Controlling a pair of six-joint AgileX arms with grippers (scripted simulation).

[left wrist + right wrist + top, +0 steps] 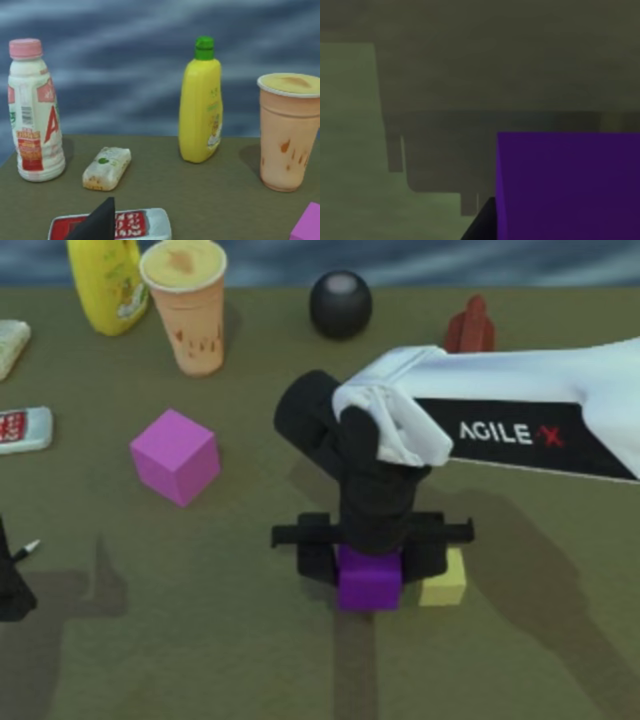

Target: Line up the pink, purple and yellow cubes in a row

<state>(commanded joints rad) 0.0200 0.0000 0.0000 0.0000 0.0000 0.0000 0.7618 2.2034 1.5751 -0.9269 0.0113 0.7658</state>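
My right hand [371, 562] is low over the counter [200, 640] near its front middle, fingers either side of the purple cube [369, 580]. I cannot tell whether they actually press on it. In the right wrist view the purple cube [567, 185] fills the corner close to the lens, the counter beyond it in shadow.

Yellow cube [444, 580] sits just beside the purple one on its right, in line with it. Pink cube [175, 456] is well apart, left and farther back, turned at an angle.

The right arm's white sleeve reads "AGILE X".

Left hand [12, 575] parked at the left edge; fingers not readable.

Back of counter: yellow bottle [201, 107] with green cap, small printed label, not legible. Paper cup [287, 131] filled to the rim with an orange-tan drink. White bottle [34, 112], pink cap, a big red "A" on its label. Wrapped packet [107, 168], flat red-and-white pack [131, 225], black ball [340, 303], red object [470, 328].
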